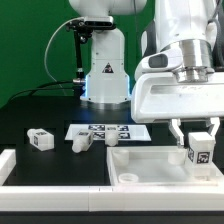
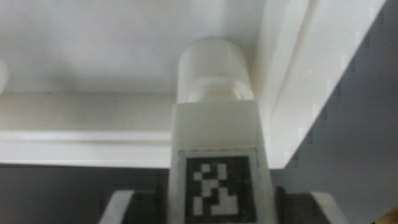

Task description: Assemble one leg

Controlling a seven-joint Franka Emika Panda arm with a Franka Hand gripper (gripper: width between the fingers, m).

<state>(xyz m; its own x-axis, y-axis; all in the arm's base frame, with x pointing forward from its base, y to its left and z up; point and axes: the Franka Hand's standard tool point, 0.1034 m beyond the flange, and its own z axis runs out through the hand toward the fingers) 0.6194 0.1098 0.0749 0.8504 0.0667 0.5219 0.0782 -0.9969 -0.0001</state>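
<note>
My gripper [image 1: 197, 140] is shut on a leg [image 1: 199, 151], a chunky white peg with a black-and-white tag, and holds it upright over the right corner of the large white square panel [image 1: 140, 158] with raised rims. In the wrist view the held leg [image 2: 221, 120] runs out from between my gripper [image 2: 217, 212] fingers, its tag facing the camera and its rounded end close to the panel's inner corner [image 2: 107, 50]. I cannot tell whether the leg touches the panel. Three loose legs lie on the black table: one [image 1: 40, 139] at the exterior view's left, two more [image 1: 80, 143] [image 1: 113, 140] nearer the panel.
The marker board [image 1: 105, 131] lies flat behind the panel. The arm's white base [image 1: 105, 75] stands at the back centre. A white raised rail [image 1: 12, 165] runs along the front left of the table.
</note>
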